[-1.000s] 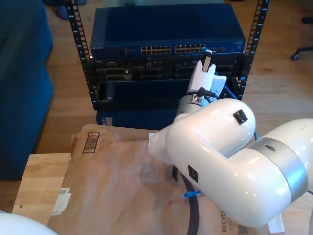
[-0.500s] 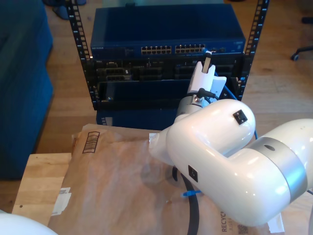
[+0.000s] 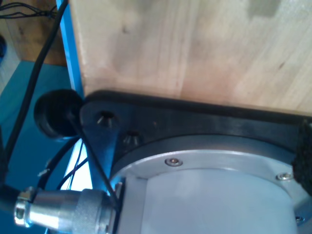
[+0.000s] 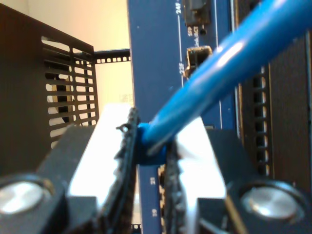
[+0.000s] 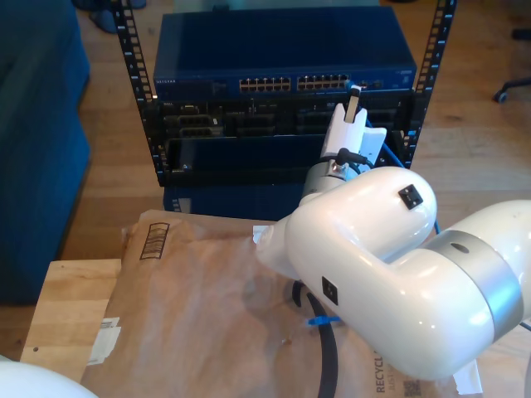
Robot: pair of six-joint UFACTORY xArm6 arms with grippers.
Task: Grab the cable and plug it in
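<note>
Nearest in the exterior view, brown paper [image 5: 191,307] covers the wooden table [image 5: 58,307], and the second arm [image 5: 390,274] reaches over it toward the rack [image 5: 282,108]. The second pincer [image 4: 148,161] is clamped on the cable [image 4: 214,73], its black pads [image 4: 124,165] pressing the blue line, which slants away past them. Just beyond stands the blue switch [image 5: 282,50], its port row [image 5: 294,83] right at the pincer tip. The first pincer is open; its camera faces a wooden board [image 3: 195,48] and a black mounting plate [image 3: 195,117].

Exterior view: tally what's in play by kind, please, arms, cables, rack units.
Robot arms: 1, my second gripper at the switch
Blue cables: 1
Blue switches: 1
Black rack units: 2
Total: 5
</note>
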